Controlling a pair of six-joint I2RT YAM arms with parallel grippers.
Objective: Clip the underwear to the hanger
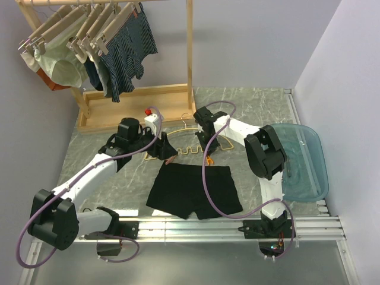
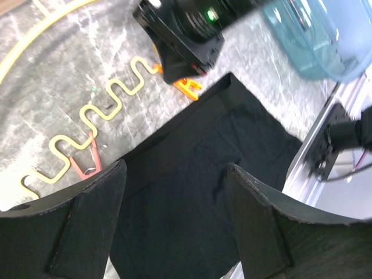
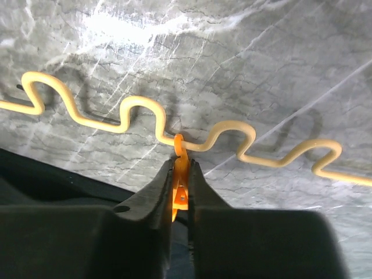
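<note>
- The underwear [image 1: 193, 190] lies flat on the table [image 1: 249, 107], near-centre. Its waistband is just near of the hanger [image 3: 139, 100] and its wavy bar, but not inside any clip.
- The right gripper [image 3: 179, 168] is pressed together on the orange clip [image 3: 179, 189], with only the fingertips on that thin tab. The clip could twist or pop out.
- Nothing pins the hanger, so a push on the clip may slide the whole frame farther from the cloth.
- The left gripper [image 2: 175, 168] hangs spread over the underwear, holding nothing. A careless grab could bunch the fabric or drag the waistband off line.
- The red clip [image 2: 87, 164] to the left lies untouched beside the cloth's corner.
- A purple cable [image 1: 206, 178] crosses the underwear and might snag it.
</note>
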